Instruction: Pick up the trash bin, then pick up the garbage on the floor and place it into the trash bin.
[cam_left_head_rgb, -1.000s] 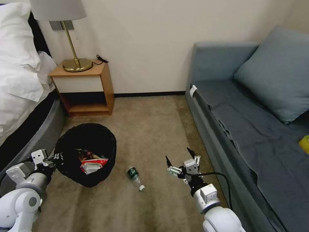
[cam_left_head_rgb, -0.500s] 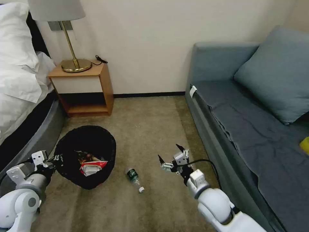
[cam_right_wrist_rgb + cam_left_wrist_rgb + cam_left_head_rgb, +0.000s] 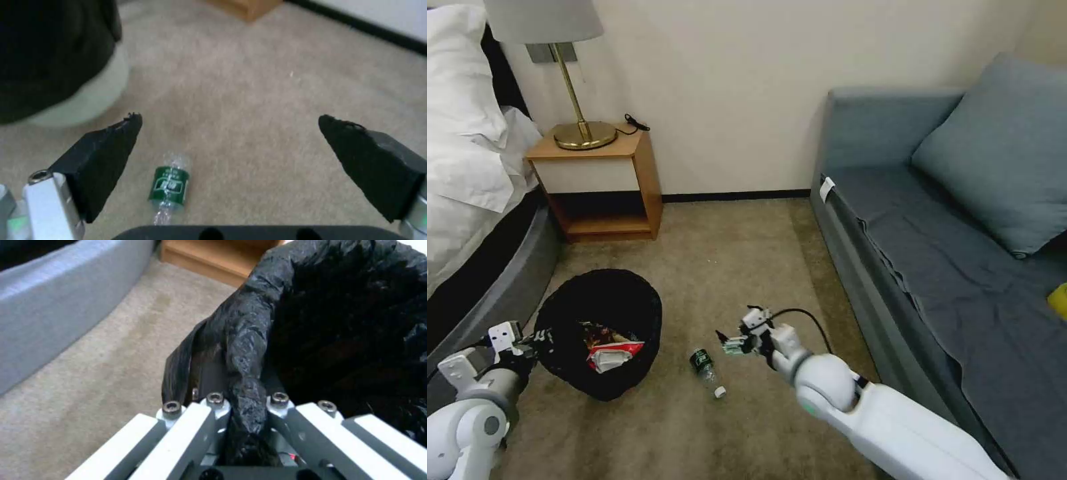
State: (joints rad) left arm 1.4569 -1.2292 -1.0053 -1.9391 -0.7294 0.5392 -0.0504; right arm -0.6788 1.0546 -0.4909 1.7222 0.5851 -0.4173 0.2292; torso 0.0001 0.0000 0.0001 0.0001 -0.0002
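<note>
Black plastic lined the trash bin [image 3: 599, 328], which in the head view hung just over the carpet [image 3: 734, 267] near the bed's edge, the left gripper [image 3: 534, 339] at its rim and wrappers [image 3: 607, 350] already inside. One bottle [image 3: 706, 369] lay on the carpet beside the bin, the right gripper [image 3: 730, 339] still well above it. From the left wrist view, the fingers [image 3: 213, 403] were clamped on the bin's liner. From the right wrist view, the pads [image 3: 106, 150] stood wide apart over the bottle, not touching it. Judging by this, the bin was held and the bottle remained.
</note>
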